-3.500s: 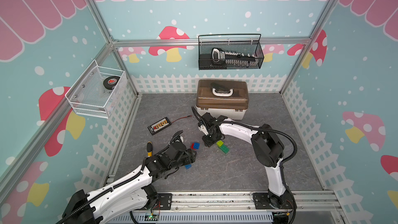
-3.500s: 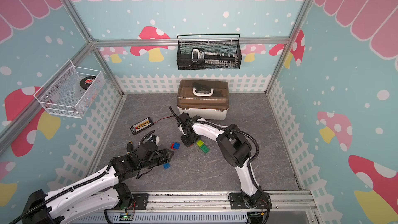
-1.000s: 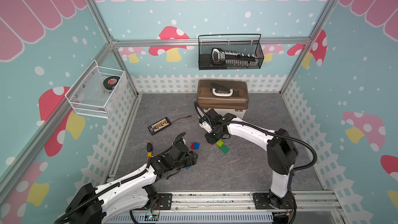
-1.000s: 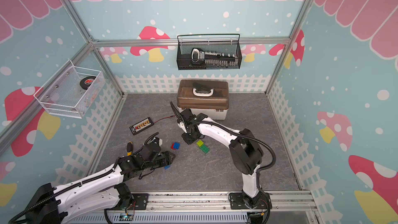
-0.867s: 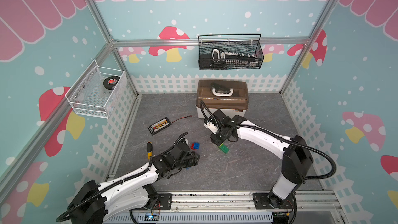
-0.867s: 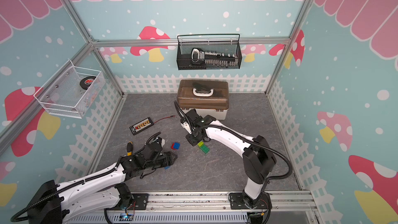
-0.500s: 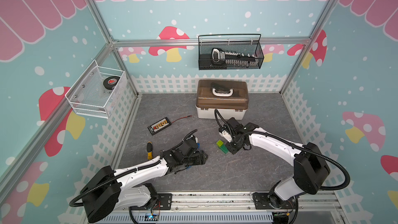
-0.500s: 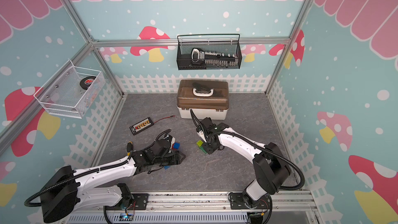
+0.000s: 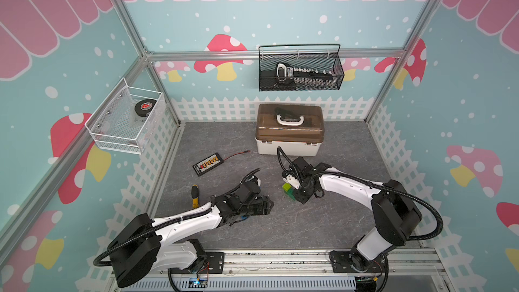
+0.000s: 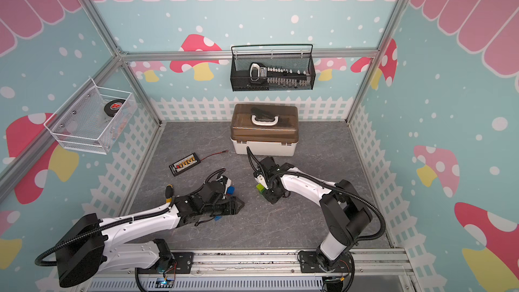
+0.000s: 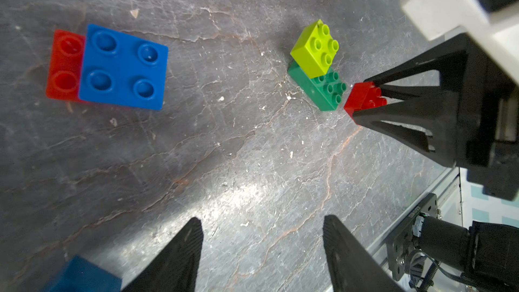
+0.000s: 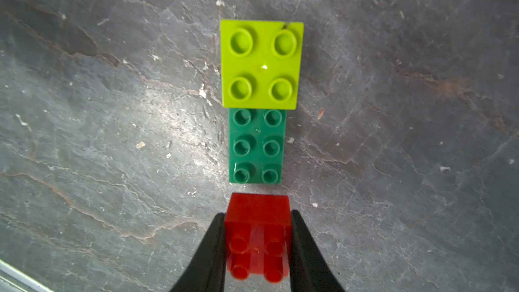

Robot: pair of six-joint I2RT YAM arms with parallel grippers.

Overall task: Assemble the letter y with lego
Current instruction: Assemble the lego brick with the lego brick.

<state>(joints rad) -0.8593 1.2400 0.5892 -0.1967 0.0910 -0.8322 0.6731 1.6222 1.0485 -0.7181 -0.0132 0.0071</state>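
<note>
My right gripper (image 12: 257, 216) is shut on a red brick (image 12: 258, 237) and holds it just off the near end of the dark green brick (image 12: 257, 147), studs not lined up over it. A lime brick (image 12: 261, 63) is pressed onto the green one's far end. In both top views this gripper (image 9: 302, 196) hangs low over the green and lime pair (image 10: 261, 188). My left gripper (image 11: 261, 219) is open over bare floor with nothing in it. A blue brick stacked on a red one (image 11: 120, 66) lies off to its side. Another blue brick (image 11: 81, 276) lies by a finger.
A brown-lidded white case (image 9: 289, 130) stands at the back. A black connector board with a red wire (image 9: 207, 163) and a yellow-handled screwdriver (image 9: 194, 196) lie on the left. Wire baskets hang on the walls. Picket-fence walls border the grey floor (image 9: 323, 226).
My right arm swung the red brick from the far left of the green and lime pair round to its near right end. The left arm shifted a little to the right, still near the blue bricks.
</note>
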